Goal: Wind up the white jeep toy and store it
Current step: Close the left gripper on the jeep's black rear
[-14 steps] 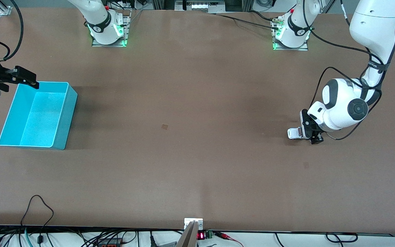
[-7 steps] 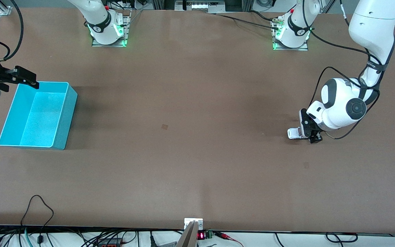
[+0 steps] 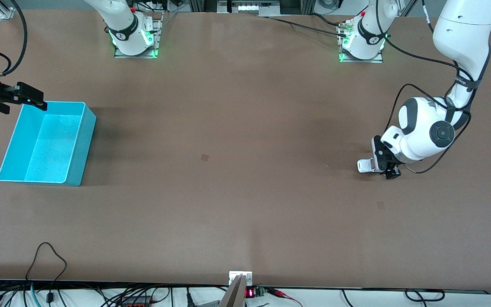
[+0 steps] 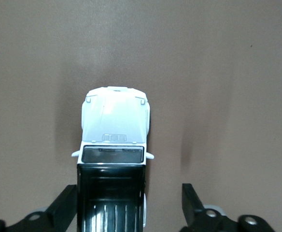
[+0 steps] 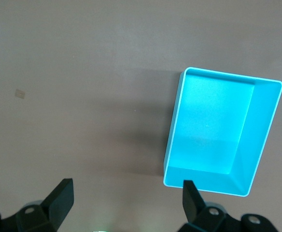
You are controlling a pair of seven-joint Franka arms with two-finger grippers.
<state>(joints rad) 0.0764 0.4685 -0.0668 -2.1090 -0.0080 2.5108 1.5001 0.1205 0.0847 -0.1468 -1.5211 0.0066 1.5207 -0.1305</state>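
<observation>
At the left arm's end of the table (image 3: 245, 204) I count one jeep (image 4: 113, 159), standing on its wheels. My left gripper (image 3: 382, 167) straddles its black rear roof, one finger (image 4: 63, 208) touching its side, the other apart, so nothing is grasped. One turquoise bin (image 3: 81, 140) sits at the right arm's end; my right gripper (image 5: 126, 200) waits released above the table beside it. I read no writing.

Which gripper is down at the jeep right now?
The left gripper, its open fingers flanking the white jeep toy on the table. The right gripper waits open above the table beside the turquoise bin.
</observation>
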